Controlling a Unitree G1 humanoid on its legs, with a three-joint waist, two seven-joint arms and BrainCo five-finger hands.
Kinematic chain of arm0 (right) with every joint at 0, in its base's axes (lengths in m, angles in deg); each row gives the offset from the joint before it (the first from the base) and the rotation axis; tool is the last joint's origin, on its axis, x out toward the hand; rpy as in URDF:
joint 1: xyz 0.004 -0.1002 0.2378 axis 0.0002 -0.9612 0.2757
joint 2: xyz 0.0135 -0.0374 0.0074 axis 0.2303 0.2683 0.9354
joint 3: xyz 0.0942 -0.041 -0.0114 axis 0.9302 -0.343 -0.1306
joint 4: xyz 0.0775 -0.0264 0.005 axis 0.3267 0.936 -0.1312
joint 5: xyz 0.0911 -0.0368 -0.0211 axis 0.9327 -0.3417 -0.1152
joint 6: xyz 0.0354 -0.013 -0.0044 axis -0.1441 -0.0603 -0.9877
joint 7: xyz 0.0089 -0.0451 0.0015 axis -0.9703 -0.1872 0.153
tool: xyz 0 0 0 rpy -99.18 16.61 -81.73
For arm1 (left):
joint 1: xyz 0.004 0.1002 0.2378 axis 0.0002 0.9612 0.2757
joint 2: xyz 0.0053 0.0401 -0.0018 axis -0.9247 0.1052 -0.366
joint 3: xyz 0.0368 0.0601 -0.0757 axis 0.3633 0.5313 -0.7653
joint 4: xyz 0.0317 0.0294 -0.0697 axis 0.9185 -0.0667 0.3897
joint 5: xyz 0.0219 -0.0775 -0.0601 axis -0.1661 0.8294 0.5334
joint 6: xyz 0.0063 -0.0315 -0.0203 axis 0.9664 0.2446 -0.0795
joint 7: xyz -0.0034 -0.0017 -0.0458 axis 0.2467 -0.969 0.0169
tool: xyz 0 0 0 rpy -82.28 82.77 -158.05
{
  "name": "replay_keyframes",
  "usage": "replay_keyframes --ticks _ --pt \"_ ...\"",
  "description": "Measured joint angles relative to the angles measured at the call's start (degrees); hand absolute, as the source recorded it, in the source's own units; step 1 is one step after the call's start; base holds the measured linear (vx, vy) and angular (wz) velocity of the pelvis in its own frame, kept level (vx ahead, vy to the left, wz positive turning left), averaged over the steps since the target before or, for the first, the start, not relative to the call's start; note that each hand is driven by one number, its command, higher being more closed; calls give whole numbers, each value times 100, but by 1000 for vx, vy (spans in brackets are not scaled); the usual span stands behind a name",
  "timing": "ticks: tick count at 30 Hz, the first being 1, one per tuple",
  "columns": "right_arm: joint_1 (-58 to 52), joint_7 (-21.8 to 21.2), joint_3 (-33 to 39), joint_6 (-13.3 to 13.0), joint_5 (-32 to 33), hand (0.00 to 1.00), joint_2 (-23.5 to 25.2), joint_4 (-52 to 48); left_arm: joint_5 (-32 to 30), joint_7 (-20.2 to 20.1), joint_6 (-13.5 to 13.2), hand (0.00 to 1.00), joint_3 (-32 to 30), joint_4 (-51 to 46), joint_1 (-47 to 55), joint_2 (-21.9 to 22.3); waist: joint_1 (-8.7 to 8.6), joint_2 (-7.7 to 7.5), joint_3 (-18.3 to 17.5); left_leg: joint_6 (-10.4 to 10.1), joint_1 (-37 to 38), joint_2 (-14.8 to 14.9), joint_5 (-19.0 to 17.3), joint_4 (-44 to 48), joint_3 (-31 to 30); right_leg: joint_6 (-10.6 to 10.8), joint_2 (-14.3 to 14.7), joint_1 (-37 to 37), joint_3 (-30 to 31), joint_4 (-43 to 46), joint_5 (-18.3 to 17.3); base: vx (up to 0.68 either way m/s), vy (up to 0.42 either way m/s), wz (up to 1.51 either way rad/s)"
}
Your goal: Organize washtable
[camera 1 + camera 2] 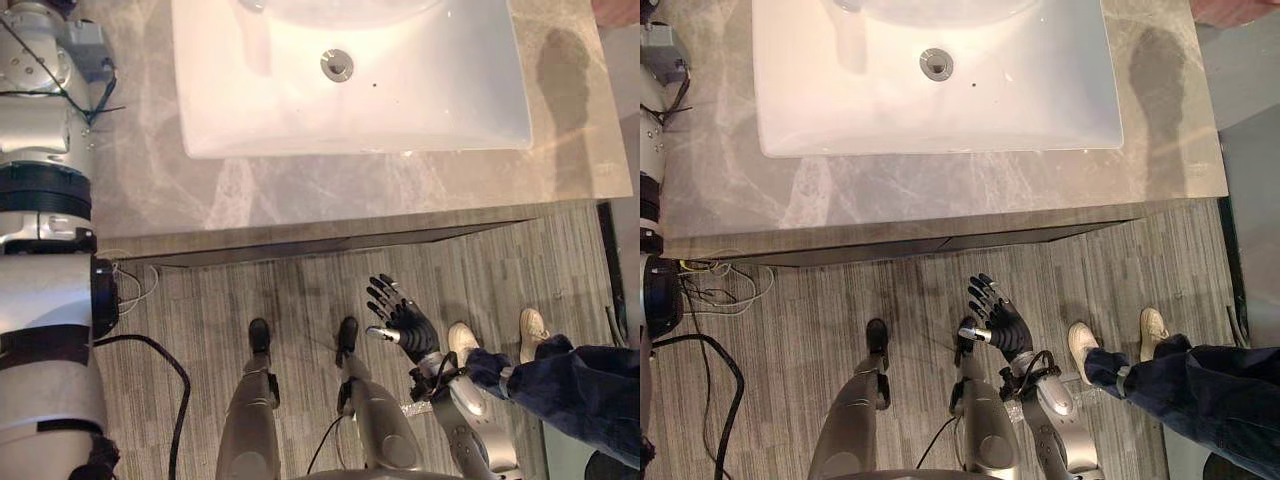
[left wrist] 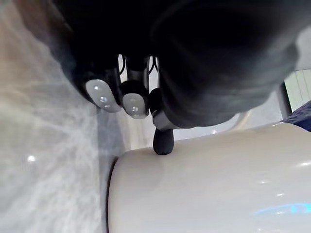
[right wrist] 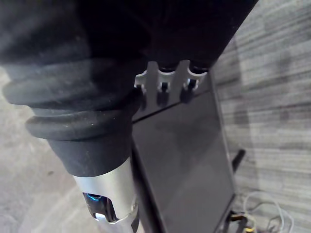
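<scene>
Our right hand (image 1: 402, 322) hangs low in front of us, tipped up from a bent right forearm (image 1: 480, 430), its fingers (image 1: 383, 295) straight and spread, holding nothing. Our left arm (image 1: 40, 250), silver-grey with dark bands, reaches forward along our left side. Our left hand (image 2: 135, 103) shows close up beside its dark ribbed cover (image 2: 218, 58).

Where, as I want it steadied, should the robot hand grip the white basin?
Probably the left rim of the white basin, from above: it stands proud of the marble countertop with a rounded lip, and the left robot hand is on that side.
</scene>
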Motion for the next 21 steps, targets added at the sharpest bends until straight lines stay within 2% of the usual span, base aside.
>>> replay_keyframes --ticks 3,7,9,12,14,17,19,20,21 --pt "2 0 -25 0 47 0 2 0 -5 -1 1 100 -12 -29 136 2 21 5 4 -3 67 3 -2 -2 -8 -22 3 72 -27 -4 -17 -8 -7 3" --pt "3 -1 -78 2 46 0 8 1 -28 -20 -4 100 -120 -933 1085 42 62 63 -1 -51 295 -13 -31 -85 -53 -53 1 313 -119 -51 -67 6 -12 5" --pt "6 -2 -77 5 41 0 7 2 -50 -37 -2 100 -273 -1248 1481 223 136 143 -30 -56 427 -32 -30 -175 -55 -57 -10 404 -125 -47 -97 31 -2 3" --pt "27 -1 -83 24 28 0 2 22 -48 -39 -4 100 -379 -1770 2254 612 208 410 -177 -23 585 -89 -4 -265 -129 24 -46 571 -203 -49 -145 63 1 15" --pt "29 0 -73 27 28 0 6 87 -38 -107 -16 100 -546 -2433 3207 1070 225 613 -409 -22 793 -128 -3 -369 -227 84 -66 790 -306 -63 -210 103 -7 21" --pt "47 4 36 26 28 0 34 206 6 -164 -69 100 -613 -3295 4299 1557 355 732 -602 -24 1032 -144 -5 -461 -291 148 -74 1007 -345 -75 -269 99 -14 7" --pt "50 84 214 26 26 0 155 403 161 -275 -200 100 -844 -4139 5555 2203 376 839 -835 -24 1280 -150 -5 -628 -366 140 -66 1209 -437 -65 -365 69 -19 14" --pt "46 121 273 26 25 0 196 439 246 -301 -233 100 -906 -4306 5846 2350 393 854 -888 -25 1351 -152 -4 -669 -367 151 -68 1258 -442 -50 -405 60 -21 4" --pt "-58 186 471 27 15 0 246 514 453 -405 -302 100 -1056 -4699 6660 2807 475 914 -1050 -35 1605 -151 4 -815 -370 154 -67 1424 -447 -21 -489 34 -17 0"
